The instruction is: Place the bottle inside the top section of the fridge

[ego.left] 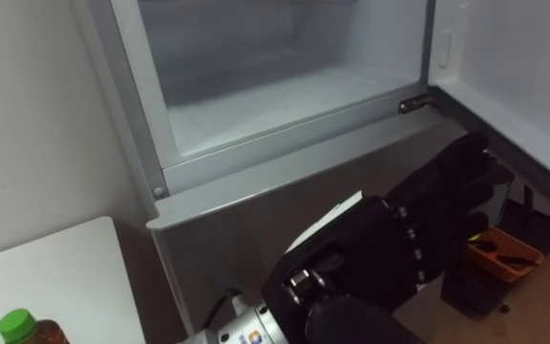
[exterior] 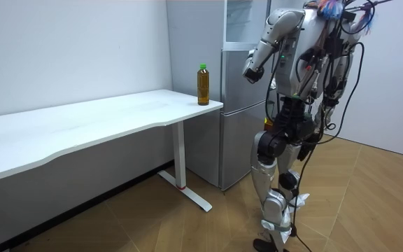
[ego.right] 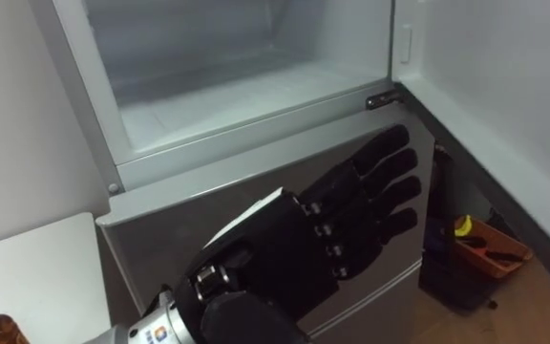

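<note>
The robot stands right in front of the fridge (exterior: 240,112), with the white tabletop (exterior: 82,126) on its left side. The top door (ego.left: 523,76) of the fridge is swung open to the robot's right. You can see into the top part of the fridge (ego.left: 275,96). It is white inside, with a flat floor.

The bottle (exterior: 203,84) is not in a hand. It stands up straight on the corner of the tabletop, the corner nearest the fridge. It has a green cap and brown drink inside. In the eye views its cap peeks in at the bottom left, well apart from the hand.

The left hand (ego.right: 294,253) is black and is lifted up in front of the robot. Its back faces the camera. The fingers (ego.right: 380,167) are straight and lie side by side, pointing up and to the right. It holds nothing. It is in front of the grey bottom door (ego.left: 256,205) of the fridge, just below the open top part. I cannot tell if the fingers touch the fridge or only hang in front of it.

On the wooden floor (exterior: 383,203), low down beside the fridge on the robot's right, sits a small orange thing (ego.left: 504,256). It may be a little tray with dark stuff in it, but it is hard to see.
</note>
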### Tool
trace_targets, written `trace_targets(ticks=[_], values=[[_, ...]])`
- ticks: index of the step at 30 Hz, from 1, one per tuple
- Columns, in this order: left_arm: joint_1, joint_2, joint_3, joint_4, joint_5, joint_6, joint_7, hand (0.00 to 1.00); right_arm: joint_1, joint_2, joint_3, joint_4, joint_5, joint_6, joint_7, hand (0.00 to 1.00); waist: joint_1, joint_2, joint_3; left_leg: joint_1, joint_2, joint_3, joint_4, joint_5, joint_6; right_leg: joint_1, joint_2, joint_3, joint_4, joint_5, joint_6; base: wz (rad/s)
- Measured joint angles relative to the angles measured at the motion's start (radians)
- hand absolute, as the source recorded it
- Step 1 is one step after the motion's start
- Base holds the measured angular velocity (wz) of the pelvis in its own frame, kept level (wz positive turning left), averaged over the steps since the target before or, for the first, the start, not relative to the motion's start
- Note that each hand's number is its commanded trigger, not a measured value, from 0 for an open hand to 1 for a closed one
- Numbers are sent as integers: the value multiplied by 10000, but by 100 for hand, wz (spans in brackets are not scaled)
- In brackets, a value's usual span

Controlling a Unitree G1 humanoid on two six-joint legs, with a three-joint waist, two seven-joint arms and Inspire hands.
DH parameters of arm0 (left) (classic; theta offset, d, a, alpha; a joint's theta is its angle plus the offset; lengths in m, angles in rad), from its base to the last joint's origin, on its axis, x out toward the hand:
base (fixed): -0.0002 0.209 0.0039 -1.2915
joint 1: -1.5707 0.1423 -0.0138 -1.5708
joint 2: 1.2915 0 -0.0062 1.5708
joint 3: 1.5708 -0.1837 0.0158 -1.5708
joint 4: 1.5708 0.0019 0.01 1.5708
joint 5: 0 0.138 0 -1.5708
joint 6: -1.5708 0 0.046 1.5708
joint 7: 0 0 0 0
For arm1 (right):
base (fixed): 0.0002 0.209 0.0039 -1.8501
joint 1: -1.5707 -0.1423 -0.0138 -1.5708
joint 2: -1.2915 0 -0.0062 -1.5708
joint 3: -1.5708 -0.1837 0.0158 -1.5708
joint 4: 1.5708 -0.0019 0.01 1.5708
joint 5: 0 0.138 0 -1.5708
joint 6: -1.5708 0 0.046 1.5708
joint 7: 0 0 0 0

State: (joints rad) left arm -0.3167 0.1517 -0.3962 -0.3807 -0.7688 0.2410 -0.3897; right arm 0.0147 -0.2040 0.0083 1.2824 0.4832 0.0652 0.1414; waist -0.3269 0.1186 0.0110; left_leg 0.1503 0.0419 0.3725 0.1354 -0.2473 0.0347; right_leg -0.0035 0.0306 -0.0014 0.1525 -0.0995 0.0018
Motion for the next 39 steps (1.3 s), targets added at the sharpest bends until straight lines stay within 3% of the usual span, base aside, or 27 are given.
trace_targets(ticks=[10,19,21,23,25,28,34,39], values=[[24,92,-3,392,221,0,-215,0,67,9,151,-7,269,5,-289,0,215,-26,29,29,4,-13,16,-1,-2,81,1,2,10,0,-6,0],[92,287,-95,479,847,1,-98,0,41,-18,567,6,259,4,-337,0,540,-228,92,-11,-12,-265,12,1,-4,214,-29,-167,-17,-34,-16,7],[332,359,-105,478,863,-2,-130,0,40,16,584,7,181,6,-345,0,640,-314,71,-9,-17,-360,17,16,-20,244,-48,-263,-18,-59,-34,8],[937,375,-104,478,1140,0,-146,0,45,111,594,25,124,4,-430,0,810,-454,27,-71,-16,-507,120,22,-28,228,-82,-333,-36,-79,-52,10],[1291,516,-101,479,1429,3,-150,0,50,117,610,13,-5,4,-518,0,924,-526,42,-190,-16,-630,222,22,-28,220,-105,-439,-57,-81,-53,17],[1855,804,-55,487,1926,2,-202,0,50,107,619,4,-233,-18,-560,0,1195,-562,26,-299,-12,-789,314,22,-28,229,-121,-603,-134,-75,-52,19],[2858,1034,14,929,2743,3,-411,0,16,114,882,-4,-452,-152,-590,0,1492,-613,14,-407,-24,-1287,457,23,-30,392,-201,-1021,-164,-138,-78,25],[3348,997,14,1107,3125,-65,-603,0,-30,166,982,-95,-662,-235,-673,0,1726,-689,-18,-527,-19,-1403,546,31,-39,468,-317,-1342,-91,-181,-107,15]])
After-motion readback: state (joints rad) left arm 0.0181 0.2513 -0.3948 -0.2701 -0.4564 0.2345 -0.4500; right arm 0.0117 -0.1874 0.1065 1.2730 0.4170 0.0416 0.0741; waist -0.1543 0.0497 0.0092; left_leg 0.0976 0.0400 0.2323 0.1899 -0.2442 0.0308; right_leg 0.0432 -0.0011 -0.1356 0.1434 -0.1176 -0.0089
